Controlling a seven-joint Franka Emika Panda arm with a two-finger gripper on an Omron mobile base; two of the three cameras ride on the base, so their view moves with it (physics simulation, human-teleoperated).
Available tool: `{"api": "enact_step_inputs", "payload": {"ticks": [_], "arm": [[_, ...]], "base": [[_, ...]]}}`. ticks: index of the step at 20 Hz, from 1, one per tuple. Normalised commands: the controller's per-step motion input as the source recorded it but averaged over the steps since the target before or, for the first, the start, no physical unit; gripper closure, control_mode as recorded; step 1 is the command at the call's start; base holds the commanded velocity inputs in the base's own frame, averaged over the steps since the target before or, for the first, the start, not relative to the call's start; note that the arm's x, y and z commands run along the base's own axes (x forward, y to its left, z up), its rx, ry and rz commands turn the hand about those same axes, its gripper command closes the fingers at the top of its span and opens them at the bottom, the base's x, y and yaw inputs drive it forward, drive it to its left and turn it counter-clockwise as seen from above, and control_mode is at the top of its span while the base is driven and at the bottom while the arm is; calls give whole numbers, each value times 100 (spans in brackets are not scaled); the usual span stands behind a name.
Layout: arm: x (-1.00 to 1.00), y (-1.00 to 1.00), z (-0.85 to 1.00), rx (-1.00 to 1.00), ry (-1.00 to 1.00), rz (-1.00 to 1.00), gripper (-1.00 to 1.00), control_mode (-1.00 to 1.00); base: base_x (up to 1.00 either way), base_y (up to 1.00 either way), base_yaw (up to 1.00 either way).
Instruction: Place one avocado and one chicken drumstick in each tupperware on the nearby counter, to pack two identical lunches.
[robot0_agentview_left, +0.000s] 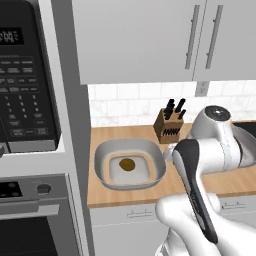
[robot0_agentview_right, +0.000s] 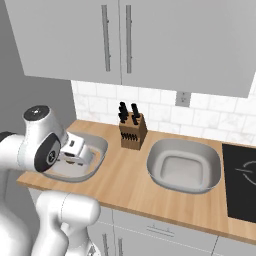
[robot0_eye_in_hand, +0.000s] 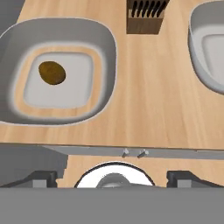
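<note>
An olive-brown avocado (robot0_agentview_left: 127, 164) (robot0_eye_in_hand: 52, 72) lies alone in the left tupperware (robot0_agentview_left: 105, 175) (robot0_eye_in_hand: 106, 48) on the counter (robot0_agentview_left: 150, 194) (robot0_eye_in_hand: 148, 100). The right tupperware (robot0_agentview_right: 212, 172) (robot0_eye_in_hand: 202, 52) holds nothing that I can see. My gripper (robot0_agentview_right: 78, 153) (robot0_eye_in_hand: 113, 179) hangs above the counter's front edge, just right of the left tupperware. It is open, with nothing between its fingertips (robot0_eye_in_hand: 43, 178). My arm hides part of the left tupperware (robot0_agentview_right: 95, 150) in the right base view. The chicken drumstick is out of view.
A wooden knife block (robot0_agentview_left: 170, 125) (robot0_agentview_right: 133, 131) (robot0_eye_in_hand: 146, 17) stands at the back between the two containers. A black cooktop (robot0_agentview_right: 242, 175) borders the counter on the right. A microwave (robot0_agentview_left: 25, 75) and oven wall stand on the left, and grey upper cabinets (robot0_agentview_right: 130, 40) hang overhead.
</note>
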Motion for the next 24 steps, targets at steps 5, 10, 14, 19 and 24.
{"api": "enact_step_inputs", "payload": {"ticks": [5, 10, 14, 19, 24], "arm": [[-31, -13, -27, 0, -11, -3, -100, -100], [0, 0, -8, 0, -2, 0, -100, -100], [-5, 0, 0, 0, -1, 0, -100, -100], [0, 0, 0, 0, 0, 0, -100, 100], [0, 0, 0, 0, 0, 0, -100, 100]], "base": [[0, 0, 0], [0, 0, 0], [0, 0, 0], [-91, 45, 14], [-62, 100, 51]]}}
